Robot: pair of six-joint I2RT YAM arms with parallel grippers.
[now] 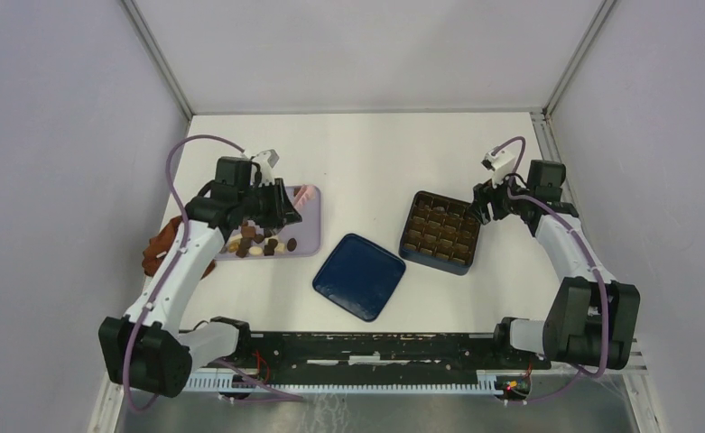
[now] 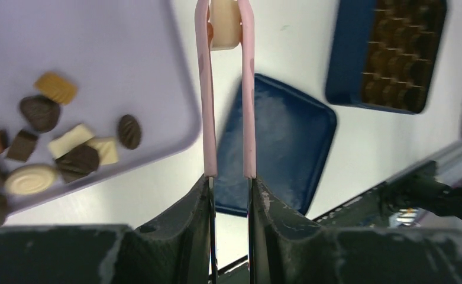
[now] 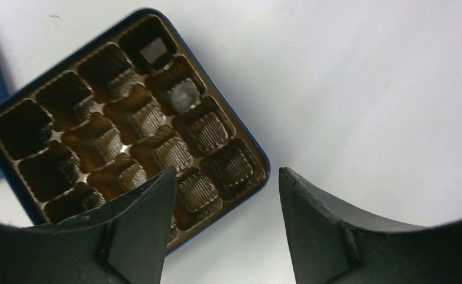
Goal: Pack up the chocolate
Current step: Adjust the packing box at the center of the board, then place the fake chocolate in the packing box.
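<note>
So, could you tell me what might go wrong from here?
1. The white chocolate is pinched only at the very tips of the tongs in the left gripper; it could slip out over the lid.
2. The box has small compartments, so an off release may leave it on a divider.
3. The right gripper hovers open by the box and might block the tongs.

Chocolate pieces (image 2: 80, 158), dark, mid brown and cream-white, lie scattered on a lilac tray (image 2: 98, 47). One cream-white piece (image 2: 225, 23) is pinched in pink tongs (image 2: 204, 106). A dark square (image 3: 153, 49) and a round piece (image 3: 185, 96) sit in box (image 2: 348, 53) compartments.
</note>
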